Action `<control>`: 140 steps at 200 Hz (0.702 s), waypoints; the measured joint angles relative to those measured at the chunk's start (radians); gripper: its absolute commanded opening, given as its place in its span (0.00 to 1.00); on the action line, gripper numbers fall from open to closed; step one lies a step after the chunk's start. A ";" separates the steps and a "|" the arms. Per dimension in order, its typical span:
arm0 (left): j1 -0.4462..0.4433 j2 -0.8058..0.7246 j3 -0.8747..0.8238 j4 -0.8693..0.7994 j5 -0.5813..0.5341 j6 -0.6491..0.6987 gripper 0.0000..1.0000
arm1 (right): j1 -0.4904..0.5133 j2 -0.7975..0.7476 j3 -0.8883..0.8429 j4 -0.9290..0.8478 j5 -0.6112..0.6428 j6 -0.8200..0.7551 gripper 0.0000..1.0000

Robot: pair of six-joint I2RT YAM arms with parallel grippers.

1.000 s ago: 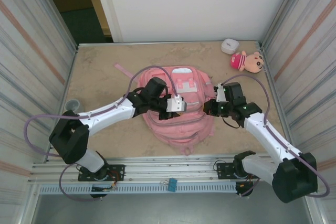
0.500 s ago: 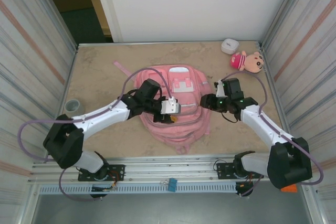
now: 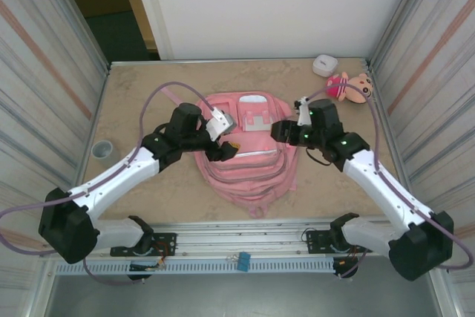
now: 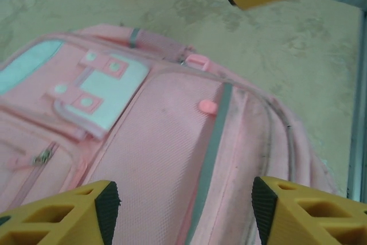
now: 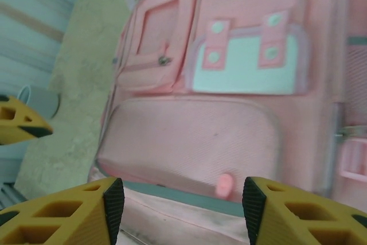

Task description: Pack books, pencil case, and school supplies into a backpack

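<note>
The backpack lies flat amid the surface, pockets up, long axis running near to far; left jaws and right jaws hang well open, empty, just above its upper half, one per flank, about equally near; beyond, tan stone, a plush doll at the far right corner, a white wall.

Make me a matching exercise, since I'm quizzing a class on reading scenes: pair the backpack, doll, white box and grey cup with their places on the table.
Things:
1. backpack
2. doll
3. white box
4. grey cup

Places:
A. left edge of the table
B. far edge, beside the doll
C. middle of the table
D. far right corner

Pairs: 1-C, 2-D, 3-B, 4-A
</note>
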 measured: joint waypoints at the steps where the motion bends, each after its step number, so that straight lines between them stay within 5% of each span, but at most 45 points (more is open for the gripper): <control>1: 0.000 0.000 -0.002 0.000 -0.002 -0.003 0.65 | 0.003 0.004 -0.004 0.006 0.000 0.002 0.56; 56: -0.003 0.146 -0.209 0.121 -0.143 -0.203 0.65 | 0.098 0.197 -0.331 0.328 0.117 0.119 0.53; 95: -0.006 0.171 -0.256 0.251 -0.207 -0.275 0.66 | 0.144 0.235 -0.367 0.495 0.189 0.165 0.56; 140: 0.007 0.072 -0.246 0.184 -0.293 -0.302 0.78 | 0.157 0.164 -0.243 0.290 0.240 0.115 0.66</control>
